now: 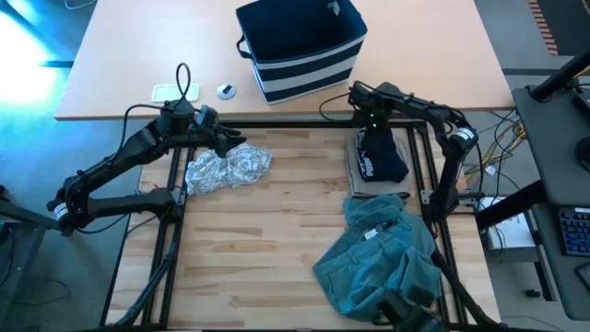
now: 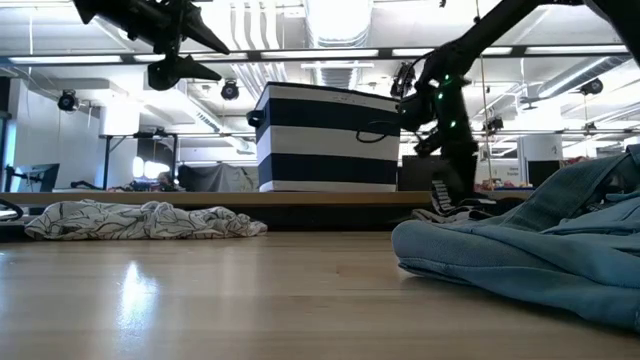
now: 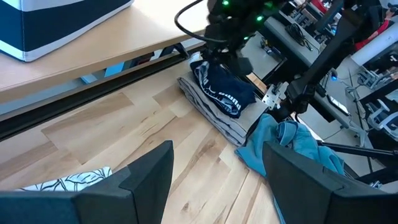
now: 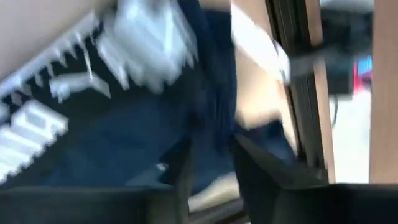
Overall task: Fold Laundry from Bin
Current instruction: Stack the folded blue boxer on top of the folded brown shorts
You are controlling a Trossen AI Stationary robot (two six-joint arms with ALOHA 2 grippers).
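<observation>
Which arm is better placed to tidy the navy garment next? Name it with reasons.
Right. The right gripper hangs directly over the navy garment on the tan one. The left gripper is across the table above the patterned garment.

Lab: ceiling ducts [image 2: 340, 25], cabled workbenches [image 3: 373, 93].

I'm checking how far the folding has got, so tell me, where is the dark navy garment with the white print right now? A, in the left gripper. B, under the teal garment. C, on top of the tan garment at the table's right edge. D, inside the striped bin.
C: the navy garment lies on the tan garment beneath the right gripper, apart from the bin and the teal garment.
</observation>
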